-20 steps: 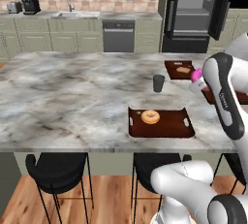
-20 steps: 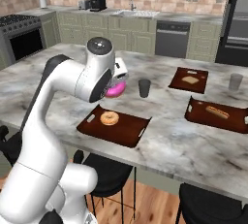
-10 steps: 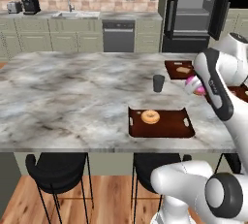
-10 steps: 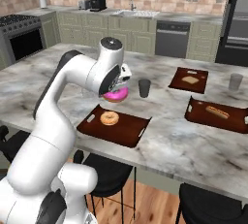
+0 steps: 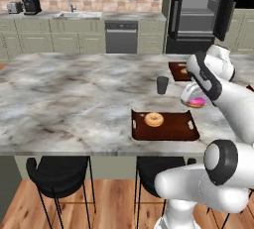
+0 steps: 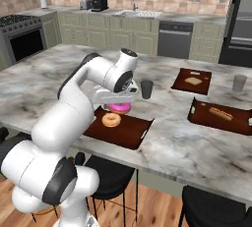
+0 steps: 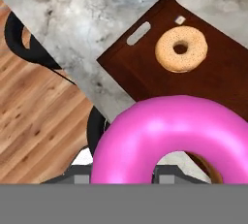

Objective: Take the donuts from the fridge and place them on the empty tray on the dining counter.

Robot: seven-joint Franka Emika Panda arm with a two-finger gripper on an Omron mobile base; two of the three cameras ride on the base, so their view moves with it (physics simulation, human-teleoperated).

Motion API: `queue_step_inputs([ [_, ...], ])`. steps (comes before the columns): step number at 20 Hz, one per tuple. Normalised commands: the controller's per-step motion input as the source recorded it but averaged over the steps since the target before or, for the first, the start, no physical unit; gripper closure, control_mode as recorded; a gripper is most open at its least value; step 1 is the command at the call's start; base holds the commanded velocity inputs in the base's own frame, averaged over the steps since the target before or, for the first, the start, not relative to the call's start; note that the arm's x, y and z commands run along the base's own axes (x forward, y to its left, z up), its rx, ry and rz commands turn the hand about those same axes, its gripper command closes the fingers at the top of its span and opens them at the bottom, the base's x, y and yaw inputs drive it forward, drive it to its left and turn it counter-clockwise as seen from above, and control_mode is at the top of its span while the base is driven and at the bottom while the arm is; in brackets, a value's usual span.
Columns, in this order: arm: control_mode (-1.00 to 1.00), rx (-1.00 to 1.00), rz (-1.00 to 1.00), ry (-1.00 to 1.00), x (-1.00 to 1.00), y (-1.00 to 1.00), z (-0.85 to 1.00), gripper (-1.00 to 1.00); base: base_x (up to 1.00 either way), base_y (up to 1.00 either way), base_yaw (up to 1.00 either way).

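Gripper (image 6: 119, 104) is clenching the pink frosted donut (image 7: 169, 138), carrying it just above the reddish-brown tray (image 5: 171, 129) at centre right of the left base view. The tan glazed donut (image 5: 154, 119) is occupying the tray's left half; lower onto the bare right half.

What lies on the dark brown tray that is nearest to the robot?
On the tray lies one orange-tan glazed donut, near its left end. The gripper holds the pink donut above the tray; in the hand view it covers part of the tray floor.
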Motion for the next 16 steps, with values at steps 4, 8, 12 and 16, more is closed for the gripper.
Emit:
queue_step_inputs([
  [4,-1.00,0.01,0.04,0.10,0.17,0.00,-0.57,1.00,0.00,0.00,0.00],
  [8,-1.00,0.00,0.00,0.03,0.00,0.00,-0.54,1.00,0.00,0.00,0.00],
  [12,-1.00,-0.01,0.00,-0.02,0.02,0.00,-0.47,1.00,0.00,0.00,0.00],
  [16,-1.00,-0.13,-0.01,-0.07,0.02,0.02,-0.49,1.00,0.00,0.00,0.00],
])
